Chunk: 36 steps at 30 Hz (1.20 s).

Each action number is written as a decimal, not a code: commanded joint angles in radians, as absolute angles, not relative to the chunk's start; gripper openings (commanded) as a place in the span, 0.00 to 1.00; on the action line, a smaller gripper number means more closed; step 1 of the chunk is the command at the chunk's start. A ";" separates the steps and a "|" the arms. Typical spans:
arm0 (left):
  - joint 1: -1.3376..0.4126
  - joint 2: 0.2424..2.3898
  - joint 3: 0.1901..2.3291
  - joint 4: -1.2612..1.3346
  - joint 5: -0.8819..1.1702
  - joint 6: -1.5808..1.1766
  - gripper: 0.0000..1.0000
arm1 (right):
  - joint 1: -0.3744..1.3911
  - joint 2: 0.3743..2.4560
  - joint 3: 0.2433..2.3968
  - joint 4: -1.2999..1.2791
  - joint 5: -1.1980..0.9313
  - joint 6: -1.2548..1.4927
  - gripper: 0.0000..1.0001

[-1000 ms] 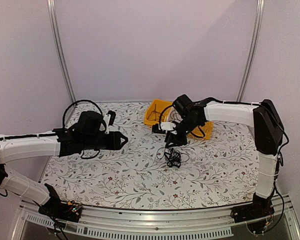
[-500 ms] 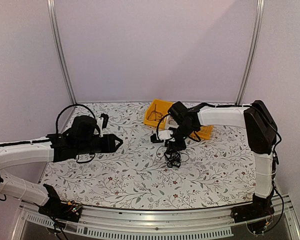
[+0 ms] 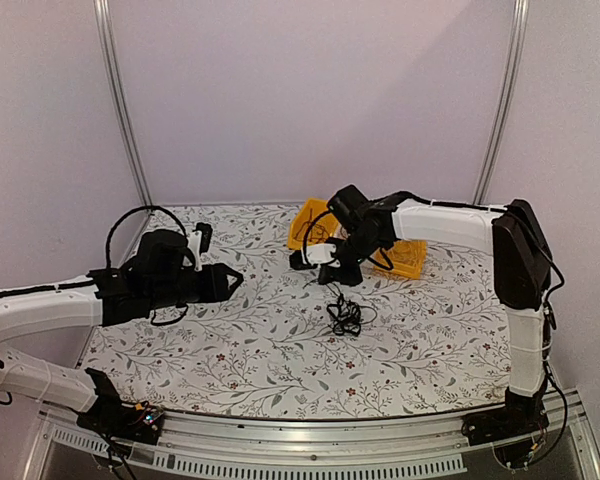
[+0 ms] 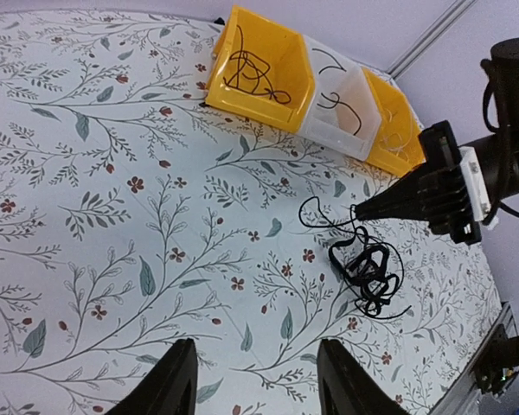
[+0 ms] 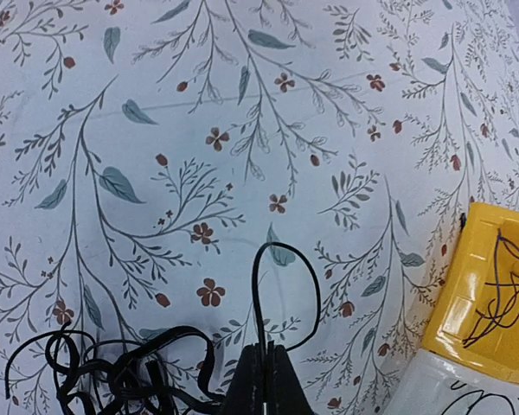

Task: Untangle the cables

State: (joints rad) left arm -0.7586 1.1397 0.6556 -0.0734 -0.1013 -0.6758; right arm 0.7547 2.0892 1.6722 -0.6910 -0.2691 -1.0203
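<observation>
Cables (image 3: 346,317) in clump, pinched by right claw (image 5: 261,353)

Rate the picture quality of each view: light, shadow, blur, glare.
Top external: soft even light, faint shadows, slightly blurry; the tangled clump of thin black cables shows only as a dark knot. Left wrist: sharp, evenly lit, no glare, scene tilted. Right wrist: floral-print tablecloth crisp, but the right pincer is a featureless black silhouette.
</observation>
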 commanded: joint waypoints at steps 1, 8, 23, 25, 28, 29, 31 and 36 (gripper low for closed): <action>-0.783 1.120 0.646 0.081 -0.139 -0.578 0.52 | 0.760 1.974 1.812 -0.720 -0.393 -0.934 0.00; -0.879 1.131 0.660 0.340 -0.121 -0.330 0.57 | 0.761 1.813 1.951 -0.726 -0.570 -0.759 0.00; -0.914 1.616 0.914 0.668 -0.024 -0.204 0.48 | 0.788 1.827 2.291 -0.629 -0.654 -0.508 0.00; -0.914 1.690 0.923 0.697 -0.051 -0.201 0.37 | 0.790 1.813 2.291 -0.603 -0.649 -0.501 0.00; -0.910 1.772 0.910 0.697 -0.069 -0.208 0.30 | 0.791 1.792 2.294 -0.557 -0.622 -0.470 0.00; -0.910 1.780 0.895 0.691 -0.074 -0.216 0.30 | 0.790 1.786 2.296 -0.541 -0.604 -0.459 0.00; -0.910 1.774 0.833 0.692 -0.078 -0.241 0.36 | 0.791 1.776 2.294 -0.519 -0.567 -0.454 0.00; -0.927 1.668 0.680 0.663 -0.104 -0.278 0.52 | 0.753 1.772 2.267 -0.506 -0.484 -0.479 0.00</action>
State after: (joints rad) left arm -0.9077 1.7599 0.7654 0.6586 -0.0696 -0.2516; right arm 0.7822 1.8099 2.2726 -0.5549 -0.5678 -0.4862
